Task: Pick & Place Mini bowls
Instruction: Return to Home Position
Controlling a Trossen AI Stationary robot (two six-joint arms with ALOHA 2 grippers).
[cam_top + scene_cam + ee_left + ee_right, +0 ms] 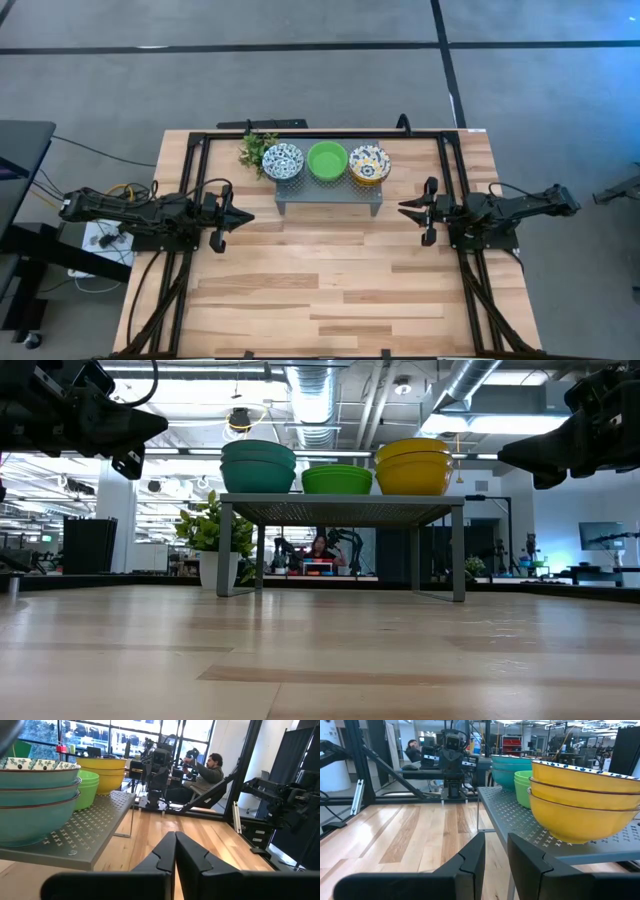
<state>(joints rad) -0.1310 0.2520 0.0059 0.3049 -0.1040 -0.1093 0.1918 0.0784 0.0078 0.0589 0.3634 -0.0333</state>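
Observation:
Three stacks of mini bowls rest on a grey perforated stand (328, 192) at the table's far middle. The left stack is white with blue flowers inside and teal outside (283, 160) (35, 795). The middle stack is plain green (327, 160). The right stack is yellow with flowers inside (369, 163) (580, 795). My left gripper (247, 216) hovers left of the stand, pointing right, its fingers shut (175, 851) and empty. My right gripper (403, 209) hovers right of the stand, pointing left, its fingers (496, 855) a narrow gap apart and empty.
A small green plant sprig (256, 150) stands at the stand's far left corner. A black frame (320, 134) runs along the table's far edge and sides. Bare wooden tabletop (330, 280) lies in front of the stand. A person (207, 770) sits beyond the table.

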